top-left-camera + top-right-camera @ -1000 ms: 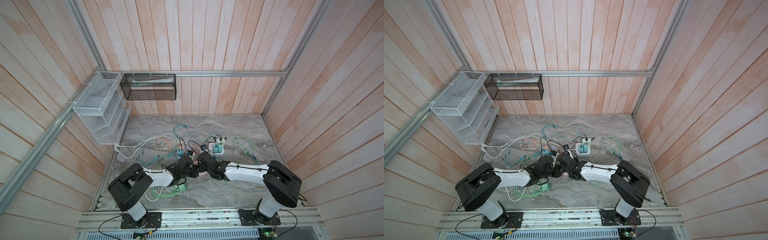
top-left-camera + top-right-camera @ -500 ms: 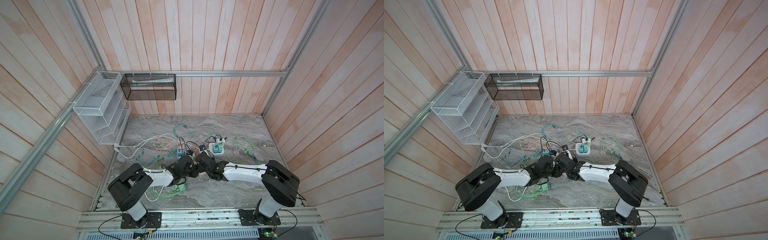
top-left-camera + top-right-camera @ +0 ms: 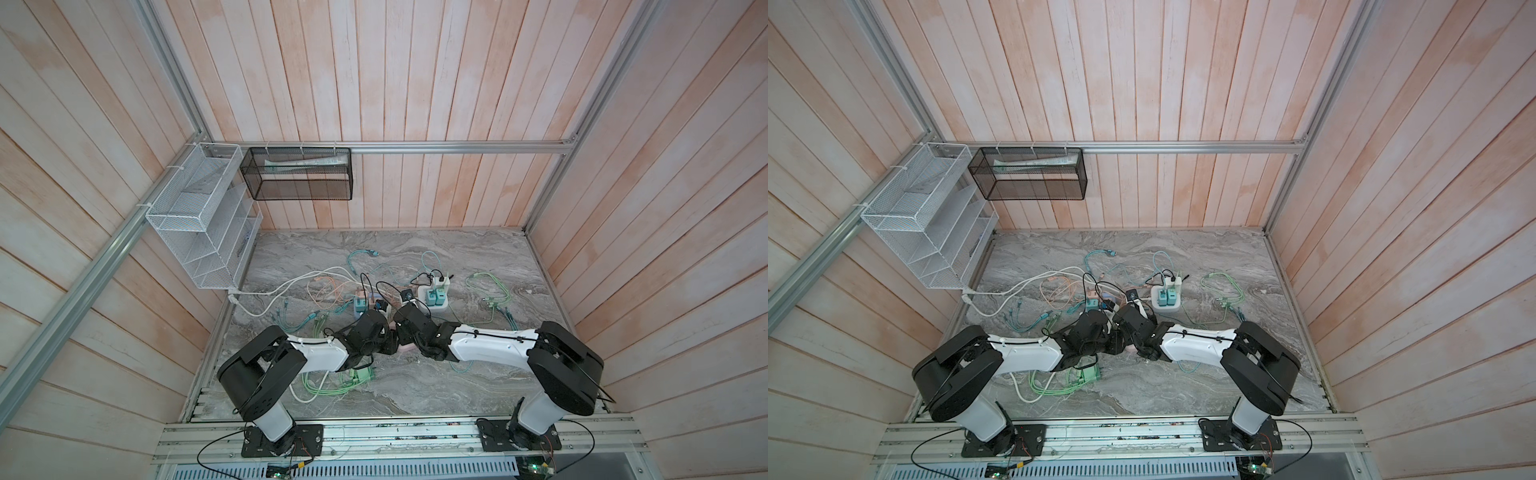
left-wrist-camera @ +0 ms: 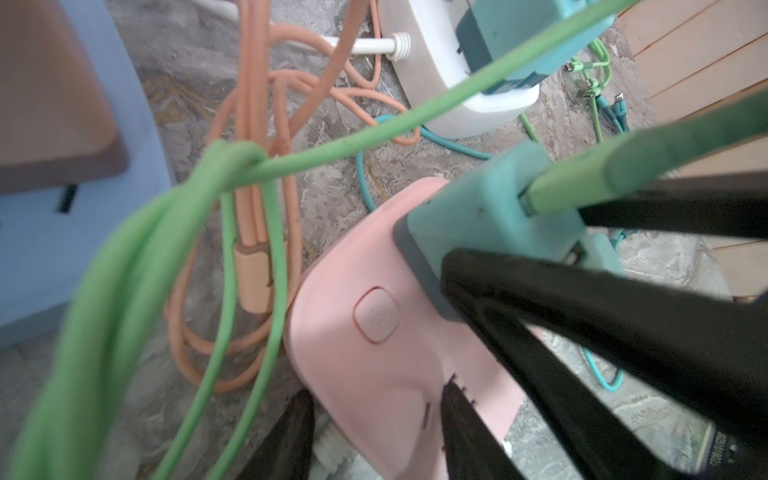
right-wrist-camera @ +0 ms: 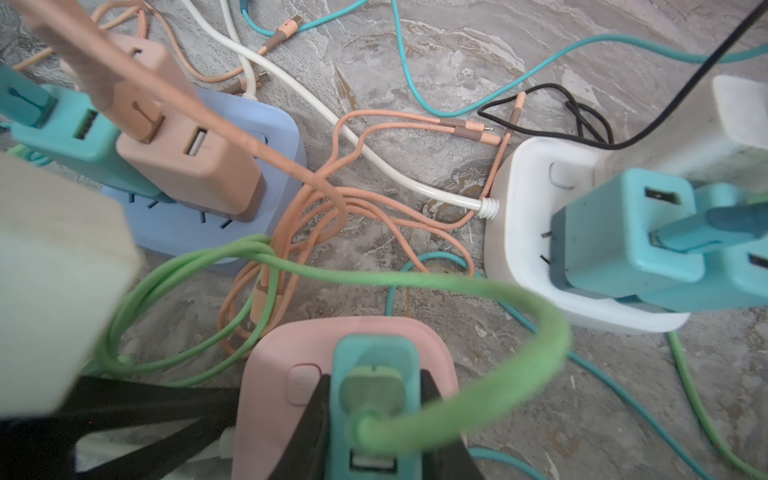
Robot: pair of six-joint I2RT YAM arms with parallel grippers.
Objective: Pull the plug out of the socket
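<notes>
Little has changed in the last second: the right arm was shifted slightly inward and back out. The teal plug, clenched by the right hand, is still seated in the pink socket, which is grasped by the left hand; no pull is judged begun. Both arms are kept low, wrists meeting

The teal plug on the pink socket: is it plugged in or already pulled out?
Plugged in. In the left wrist view the teal plug sits flush on the pink socket, no prongs showing.
</notes>
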